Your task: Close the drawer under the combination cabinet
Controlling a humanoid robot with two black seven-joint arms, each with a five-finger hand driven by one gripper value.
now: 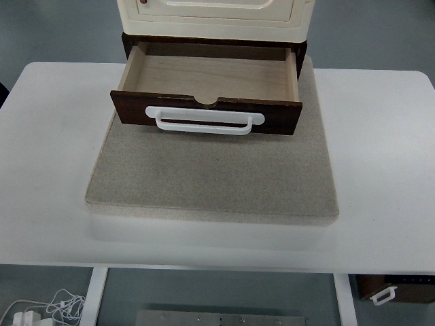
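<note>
The drawer (207, 75) under the cabinet (213, 17) stands pulled open, its white handle (204, 120) lying crosswise; neither hand is visible, so their state and which is nearer cannot be told.

Neither of my 2 black arms nor my 5-fingered hands show here, so I can't describe their look.

One camera sits high up, looking forward and down on the white desk (380, 170). The desk's near edge is low in the picture.
</note>
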